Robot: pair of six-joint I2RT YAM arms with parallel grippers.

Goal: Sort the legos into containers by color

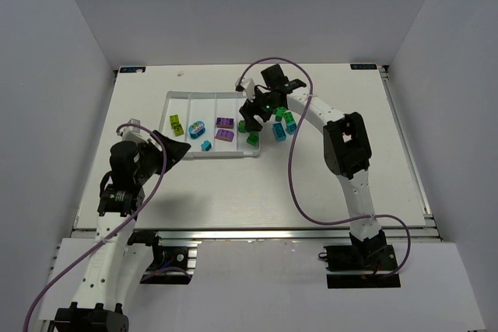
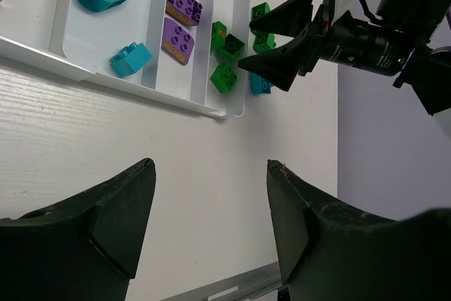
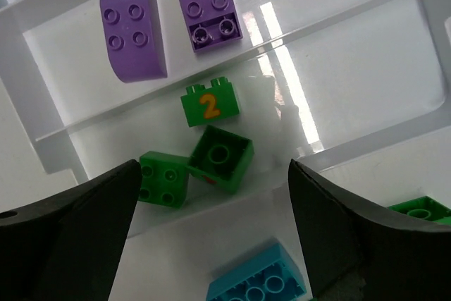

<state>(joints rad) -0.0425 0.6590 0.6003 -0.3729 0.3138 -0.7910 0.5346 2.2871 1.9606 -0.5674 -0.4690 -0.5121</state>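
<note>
The white tray [image 1: 177, 97] has four long compartments. A yellow-green lego [image 1: 177, 124] lies in the leftmost. Two teal legos [image 1: 198, 128] lie in the second and two purple legos [image 1: 225, 122] in the third. In the right wrist view three green legos [image 3: 221, 158] lie in the rightmost compartment; one shows an orange 2 [image 3: 209, 106]. My right gripper [image 3: 213, 167] is open and empty above them, and also shows in the top view [image 1: 250, 110]. My left gripper [image 2: 209, 167] is open and empty over bare table near the tray's front left corner [image 1: 177, 146].
Several loose green and teal legos [image 1: 282, 122] lie on the table just right of the tray; one teal lego [image 3: 257, 287] is close under my right gripper. The right arm's purple cable [image 1: 292, 169] loops over the table. The metal rail [image 1: 249, 231] marks the near edge.
</note>
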